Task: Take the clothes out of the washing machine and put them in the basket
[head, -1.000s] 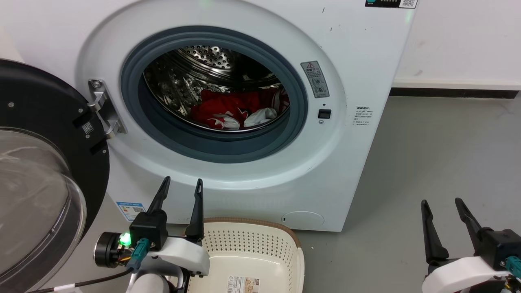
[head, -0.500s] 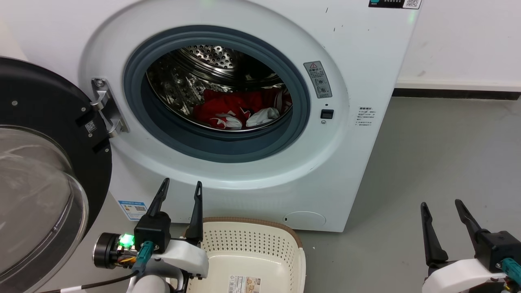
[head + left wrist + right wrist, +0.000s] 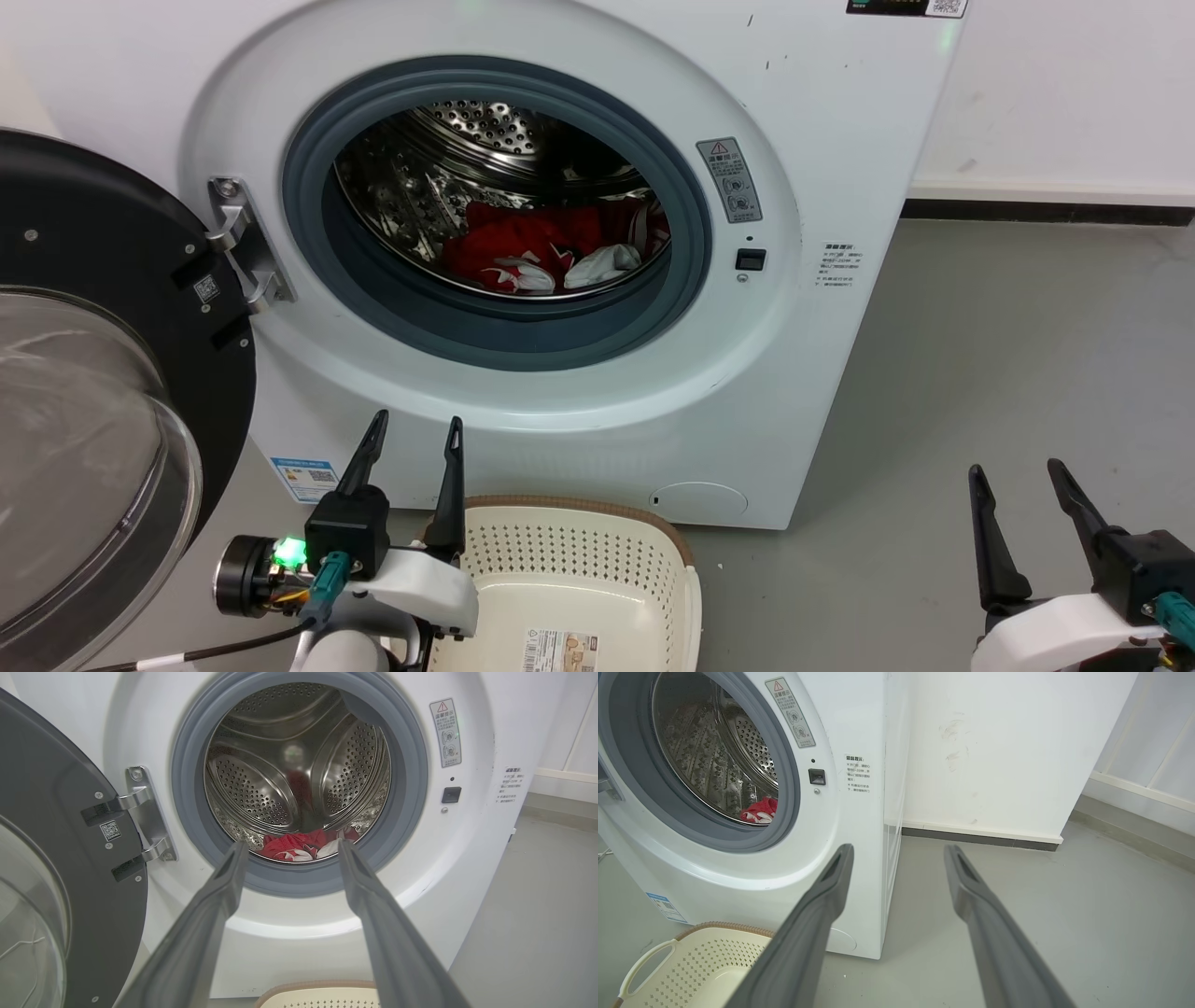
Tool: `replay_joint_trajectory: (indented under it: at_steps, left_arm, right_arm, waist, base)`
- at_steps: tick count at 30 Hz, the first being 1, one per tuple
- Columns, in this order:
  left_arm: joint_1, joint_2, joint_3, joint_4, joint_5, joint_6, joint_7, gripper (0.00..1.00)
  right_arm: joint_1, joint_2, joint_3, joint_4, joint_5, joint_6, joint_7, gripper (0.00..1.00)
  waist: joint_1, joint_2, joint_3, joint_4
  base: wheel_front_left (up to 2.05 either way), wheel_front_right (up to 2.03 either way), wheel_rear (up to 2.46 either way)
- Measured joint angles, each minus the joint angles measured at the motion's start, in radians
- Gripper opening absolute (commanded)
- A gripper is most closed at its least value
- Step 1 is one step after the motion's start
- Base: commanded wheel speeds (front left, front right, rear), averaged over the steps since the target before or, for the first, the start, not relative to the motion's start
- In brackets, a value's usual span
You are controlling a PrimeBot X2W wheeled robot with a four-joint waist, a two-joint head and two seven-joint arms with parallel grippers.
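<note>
White enamel covers the large front-loading washing machine (image 3: 822, 373), whose round porthole is ringed in grey-blue rubber. Its black-framed glass door (image 3: 103, 308) stands swung wide on the robot's left. Inside is the perforated steel drum (image 3: 467, 131), ribbed and shiny. On the floor just in front of the machine sits the low cream plastic basket (image 3: 579, 505), with perforated walls and a brown woven-look rim, no clothes in it yet. The soft red clothes with white stripes (image 3: 546, 247) lie crumpled at the drum's bottom, the heap stretched side to side; how many garments it holds I cannot tell at this depth. The left gripper (image 3: 417, 420) hangs below the porthole, its two dark fingers apart and empty. In its wrist view the fingers frame the heap, which lies straight ahead through the opening. The right gripper (image 3: 1016, 467), likewise spread and empty, is off past the machine's corner, so the left arm looks nearer for the reach.
</note>
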Motion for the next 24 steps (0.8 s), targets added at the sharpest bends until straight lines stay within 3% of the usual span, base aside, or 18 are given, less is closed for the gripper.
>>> replay_joint_trajectory:
  at_steps: [11, 24]
  left_arm:
    - [-0.055, -0.010, -0.002, 0.037, -0.014, -0.002, 0.000, 1.00]
    - [-0.284, -0.024, 0.023, 0.116, -0.056, 0.000, 0.000, 1.00]
  right_arm:
    - [-0.001, 0.000, 0.002, -0.037, 0.000, 0.000, 0.011, 1.00]
    - [-0.121, 0.000, 0.037, -0.151, -0.026, 0.000, 0.040, 1.00]
  waist:
    - [0.0000, 0.0000, 0.038, 0.008]
    - [0.0001, 0.0000, 0.247, 0.002]
  base:
    - [0.00, 0.00, 0.00]
    - [0.00, 0.00, 0.00]
